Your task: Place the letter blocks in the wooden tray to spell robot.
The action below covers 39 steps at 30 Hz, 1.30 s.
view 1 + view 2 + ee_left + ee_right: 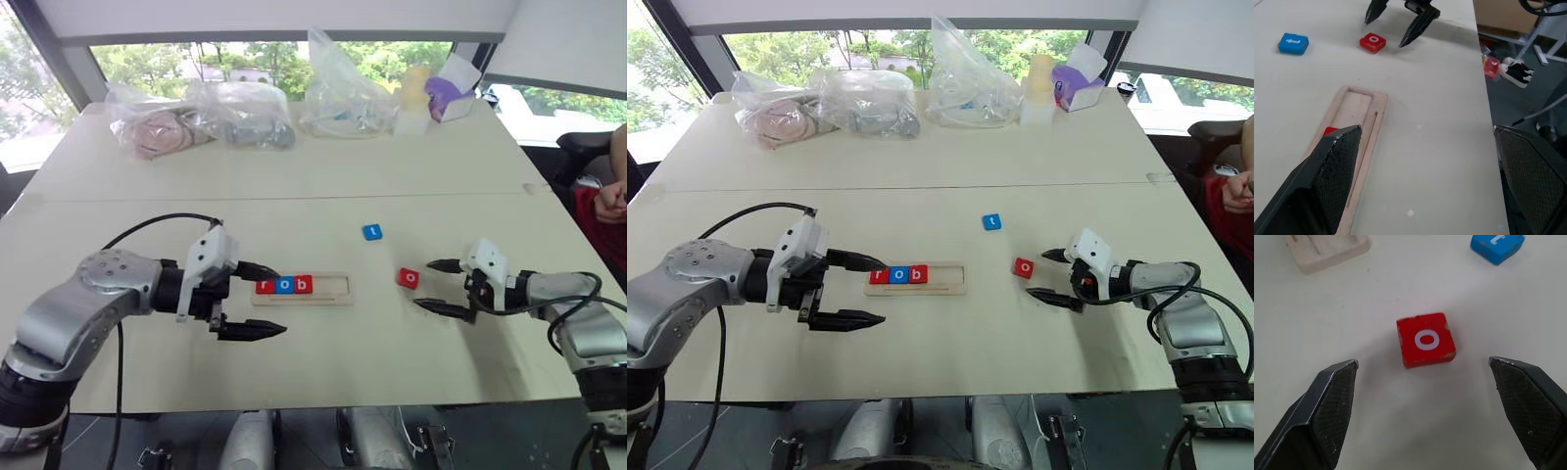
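The wooden tray [333,291] lies mid-table with a red r [265,286], a blue o [284,285] and a red b [304,284] filling its left end. A loose red o block [409,278] rests on the table right of the tray, and a blue t block [371,232] lies farther back. My right gripper [437,287] is open, level with the table, its fingertips just right of the red o [1426,339], apart from it. My left gripper [265,302] hangs open at the tray's left end, one finger [1334,161] over the tray [1359,105].
Clear plastic bags [245,113] with items, a yellow cup [413,93] and a purple tissue box [451,93] line the table's far edge. A person's hand [612,201] shows at the right edge. A seam crosses the table behind the blocks.
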{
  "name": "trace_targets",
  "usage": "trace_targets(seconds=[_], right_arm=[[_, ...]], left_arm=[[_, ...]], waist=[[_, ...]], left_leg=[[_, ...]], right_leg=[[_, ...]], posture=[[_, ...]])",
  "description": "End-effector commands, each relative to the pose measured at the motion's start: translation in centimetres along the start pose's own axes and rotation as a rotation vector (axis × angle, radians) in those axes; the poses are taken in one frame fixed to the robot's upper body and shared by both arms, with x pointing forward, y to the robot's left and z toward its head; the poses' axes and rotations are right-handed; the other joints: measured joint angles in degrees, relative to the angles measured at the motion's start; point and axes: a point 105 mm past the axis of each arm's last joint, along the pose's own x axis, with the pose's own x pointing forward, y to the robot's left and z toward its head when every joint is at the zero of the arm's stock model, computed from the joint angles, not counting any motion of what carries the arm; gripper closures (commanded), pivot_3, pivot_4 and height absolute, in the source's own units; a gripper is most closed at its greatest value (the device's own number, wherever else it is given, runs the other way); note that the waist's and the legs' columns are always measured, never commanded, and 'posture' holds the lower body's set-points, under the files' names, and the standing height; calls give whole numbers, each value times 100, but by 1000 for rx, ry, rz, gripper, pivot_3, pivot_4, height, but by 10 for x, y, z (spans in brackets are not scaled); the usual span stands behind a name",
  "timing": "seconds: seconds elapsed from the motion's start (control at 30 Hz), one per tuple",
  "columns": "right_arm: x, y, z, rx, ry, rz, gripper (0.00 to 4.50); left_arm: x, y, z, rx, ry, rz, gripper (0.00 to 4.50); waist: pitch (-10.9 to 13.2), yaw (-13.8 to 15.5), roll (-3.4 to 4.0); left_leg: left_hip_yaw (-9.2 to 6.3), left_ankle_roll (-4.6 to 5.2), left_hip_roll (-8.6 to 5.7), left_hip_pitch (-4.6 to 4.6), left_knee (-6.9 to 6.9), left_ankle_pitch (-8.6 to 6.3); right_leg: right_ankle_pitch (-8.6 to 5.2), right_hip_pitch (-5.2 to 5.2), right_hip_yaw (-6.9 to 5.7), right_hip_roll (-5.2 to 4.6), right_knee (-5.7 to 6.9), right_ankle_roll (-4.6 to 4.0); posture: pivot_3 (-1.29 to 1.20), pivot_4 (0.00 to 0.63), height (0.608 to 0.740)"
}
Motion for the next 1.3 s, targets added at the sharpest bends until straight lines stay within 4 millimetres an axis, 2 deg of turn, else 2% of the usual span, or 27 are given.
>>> trace_targets(seconds=[0.03, 0.2, 0.23, 0.3, 0.47, 0.5, 0.6, 0.7, 0.77, 0.9, 1.13, 1.3], right_arm=[[7, -3, -1, -32, -14, 1, 58], [25, -6, -3, -34, -43, 10, 58], [28, -6, -2, -25, -54, 18, 289], [30, -3, -3, -26, -54, 44, 843], [28, -4, -4, -34, -45, 33, 3291], [27, -5, -1, -41, -47, 24, 3321], [31, -1, 39, -44, -163, 54, 3321], [41, 19, 85, -53, -275, 160, 3321], [49, 31, 99, -78, -278, 215, 3321], [69, 46, 110, -128, -236, 274, 3321], [96, 65, 105, -198, -168, 385, 3321], [107, 66, 105, -188, -162, 405, 3321]], left_arm=[[-9, 4, 7, 33, -6, 42, 0], [-12, 9, 8, 30, 2, 60, 0], [-13, 10, 7, 26, 6, 62, 0], [-16, 12, 3, 19, 21, 69, 0], [-24, 16, 0, 8, 38, 89, 0], [-25, 16, -1, 7, 42, 95, 0], [-32, 21, -6, 6, 66, 121, 0], [-39, 24, -9, 9, 86, 138, 0], [-41, 25, -11, 12, 95, 144, 0], [-39, 19, -14, 10, 103, 131, 0], [-26, 9, -21, 7, 105, 112, 0], [-24, 6, -22, -7, 94, 127, 0]], waist=[[0, -5, -1], [-1, -19, -4], [-1, -17, -3], [-1, -18, -4], [-1, -9, -4], [-1, -9, -4], [-1, -14, -3], [3, -23, 2], [4, -8, 3], [4, 25, 2], [6, 45, -2], [6, 2, -2]], left_leg=[[0, 0, 0, 0, 0, 0], [2, -1, 2, 18, 1, 1], [3, -1, 3, 26, 0, 1], [4, -1, 3, 40, -2, 1], [8, -1, 3, 83, -9, 0], [7, -1, 3, 84, -8, 0], [7, -1, 3, 85, -7, 0], [9, -1, 5, 83, -13, 0], [8, -2, 8, 80, -17, 0], [-2, -2, 5, 75, -23, 0], [0, -3, -1, -4, 0, 0], [-4, -3, 2, -1, -2, 0]], right_leg=[[0, 0, 0, 0, 0, 0], [1, 14, 1, 3, 2, -2], [1, 22, 1, 4, 2, -4], [1, 33, 2, 4, 3, -4], [-6, 72, 5, -1, 1, -15], [-9, 74, 5, -1, 1, -20], [-10, 75, 6, -3, 1, -23], [-10, 66, 9, -3, 5, -23], [-4, 56, 10, -2, 14, -13], [-7, 55, 3, -5, 13, -16], [-3, -12, -1, -15, 13, -11], [-3, -14, -2, -9, 19, -11]], posture=[[0, 150, 735], [0, 150, 735], [0, 150, 735], [0, 150, 735], [0, 150, 735], [0, 150, 735], [0, 150, 735], [0, 150, 735], [0, 150, 735], [0, 150, 735], [0, 150, 735], [0, 150, 735]])
